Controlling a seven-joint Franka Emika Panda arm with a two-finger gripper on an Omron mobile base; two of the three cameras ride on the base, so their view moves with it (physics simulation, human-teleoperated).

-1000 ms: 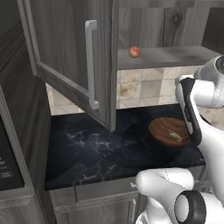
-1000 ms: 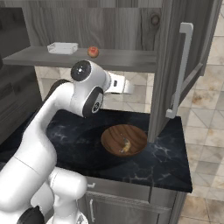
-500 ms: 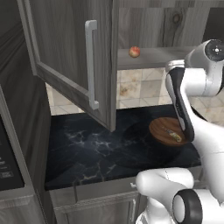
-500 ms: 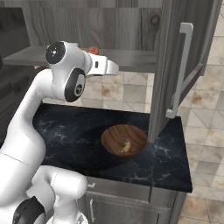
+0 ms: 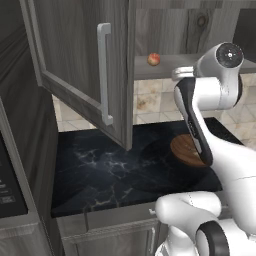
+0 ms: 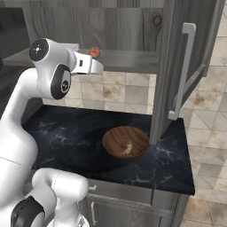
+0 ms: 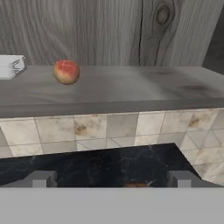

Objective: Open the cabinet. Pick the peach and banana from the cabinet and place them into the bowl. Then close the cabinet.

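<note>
Looking through the left base view, I saw the cabinet [image 5: 85, 75] standing open, its dark grey wood-grain door panelled and carrying a long silver bar handle [image 5: 104, 72]. The peach [image 5: 154, 59], small and round, sat on the cabinet shelf beyond my pincer's reach, up and ahead of the wrist. The brown wooden bowl [image 5: 186, 150] lay well below, half hidden behind the white arm, on the black marbled counter [image 5: 110, 170].

From the right base view, the pincer [image 6: 98, 67] pointed toward the shelf, just short of the peach [image 6: 93, 52]. Far beneath it the bowl [image 6: 126, 141] showed its grain, with the slim yellow banana [image 6: 127, 147] lying inside.

Through the hand view, the pincer [image 7: 110, 178] had its two light grey fingertips [image 7: 40, 178] spread wide with nothing between them. The peach [image 7: 66, 71], reddish with a yellowish patch, rested ahead and left of the pincer on the smooth grey shelf, beside a white squarish object [image 7: 10, 66]. I could read no writing anywhere.
</note>
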